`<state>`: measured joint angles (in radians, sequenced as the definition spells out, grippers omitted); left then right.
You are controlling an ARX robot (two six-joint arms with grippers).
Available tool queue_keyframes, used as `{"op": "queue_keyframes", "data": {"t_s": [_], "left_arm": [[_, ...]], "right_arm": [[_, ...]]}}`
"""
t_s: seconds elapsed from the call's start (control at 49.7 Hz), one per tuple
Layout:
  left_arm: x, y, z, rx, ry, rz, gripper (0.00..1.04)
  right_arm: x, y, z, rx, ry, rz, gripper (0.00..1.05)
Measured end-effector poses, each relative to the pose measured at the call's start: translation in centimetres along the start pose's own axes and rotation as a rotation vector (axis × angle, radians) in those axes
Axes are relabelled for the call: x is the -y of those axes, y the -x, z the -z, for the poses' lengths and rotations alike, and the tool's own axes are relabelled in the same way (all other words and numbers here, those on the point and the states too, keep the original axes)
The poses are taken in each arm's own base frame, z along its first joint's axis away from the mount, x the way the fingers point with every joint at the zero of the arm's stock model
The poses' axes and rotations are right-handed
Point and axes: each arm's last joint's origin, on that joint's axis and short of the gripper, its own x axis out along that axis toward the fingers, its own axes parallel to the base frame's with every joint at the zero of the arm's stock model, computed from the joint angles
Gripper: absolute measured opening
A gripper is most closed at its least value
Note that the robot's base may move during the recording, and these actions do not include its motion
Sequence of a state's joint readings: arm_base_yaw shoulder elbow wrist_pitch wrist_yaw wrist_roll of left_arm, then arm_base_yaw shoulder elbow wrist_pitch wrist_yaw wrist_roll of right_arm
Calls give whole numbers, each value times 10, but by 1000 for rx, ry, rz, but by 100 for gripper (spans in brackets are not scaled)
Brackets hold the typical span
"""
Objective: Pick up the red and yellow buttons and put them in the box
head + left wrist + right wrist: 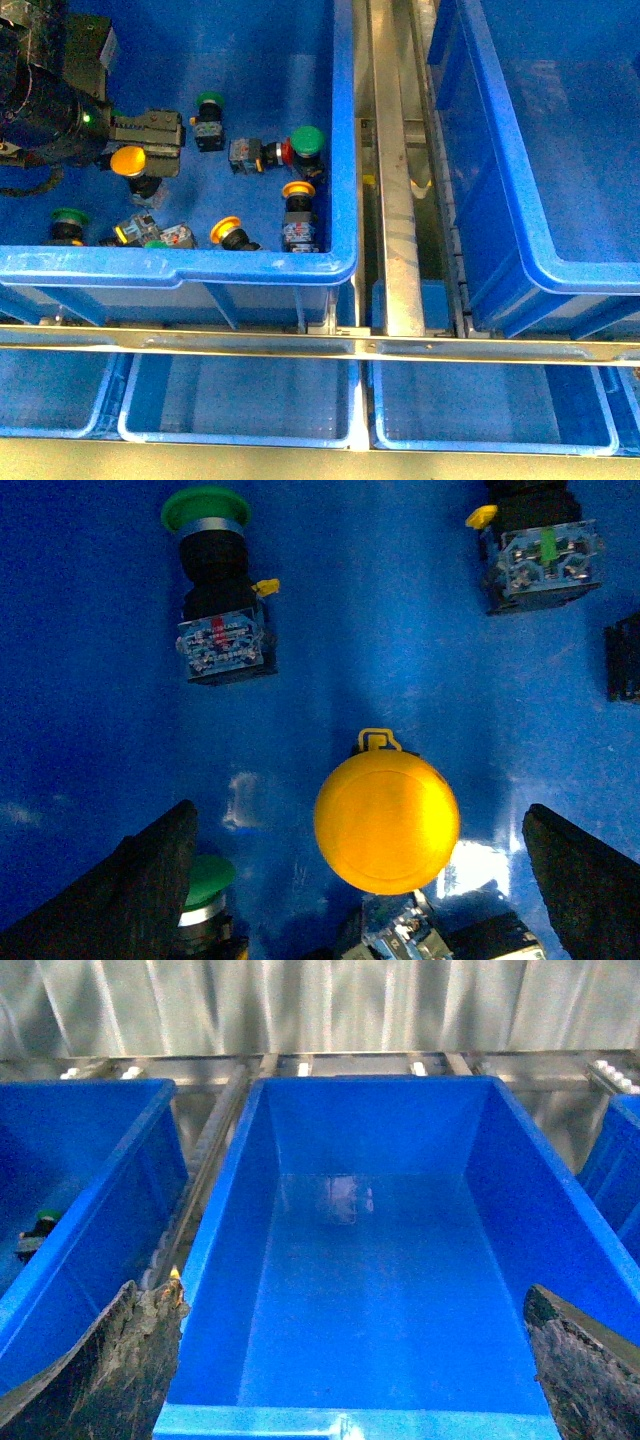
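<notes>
I see left jaws open over yellow button (387, 821), green button (205, 880) crowding lower left; right jaws open over box (360, 1290).

The left arm (45, 110) is a glossy black cylinder with one small green light (86, 118) glowing on its side. A black cable (30, 185) loops beside it, and a boxy dark-grey block (148, 130) sits at its end. A black, box-shaped housing (92, 45) rides next to the arm. The left gripper (358, 815) has two matt black, wedge-shaped fingers (140, 890) with straight slanted edges. The right gripper (355, 1295) has fingers (110, 1370) of the same wedge shape, dark grey and mottled with brownish, scuffed patches.
</notes>
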<state>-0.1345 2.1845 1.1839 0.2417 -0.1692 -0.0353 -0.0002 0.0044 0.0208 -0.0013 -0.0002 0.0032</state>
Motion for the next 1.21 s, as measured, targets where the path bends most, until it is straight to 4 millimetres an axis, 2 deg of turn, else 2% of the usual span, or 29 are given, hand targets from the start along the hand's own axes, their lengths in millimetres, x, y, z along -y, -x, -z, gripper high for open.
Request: {"op": "queue_keyframes", "data": {"t_s": [0.362, 0.685, 1.007, 1.107, 1.208], "left_arm": [[-3, -25, 6, -20, -9, -1, 97], [-2, -29, 4, -11, -12, 27, 97], [-1, -29, 3, -5, -11, 51, 35], [-2, -28, 3, -2, -3, 59, 34], [-8, -15, 0, -23, 93, 112, 34]], "right_arm": [[0, 0, 0, 0, 0, 0, 99], [0, 0, 0, 0, 0, 0, 99], [0, 0, 0, 0, 0, 0, 99], [0, 0, 0, 0, 0, 0, 99], [0, 0, 0, 0, 0, 0, 99]]}}
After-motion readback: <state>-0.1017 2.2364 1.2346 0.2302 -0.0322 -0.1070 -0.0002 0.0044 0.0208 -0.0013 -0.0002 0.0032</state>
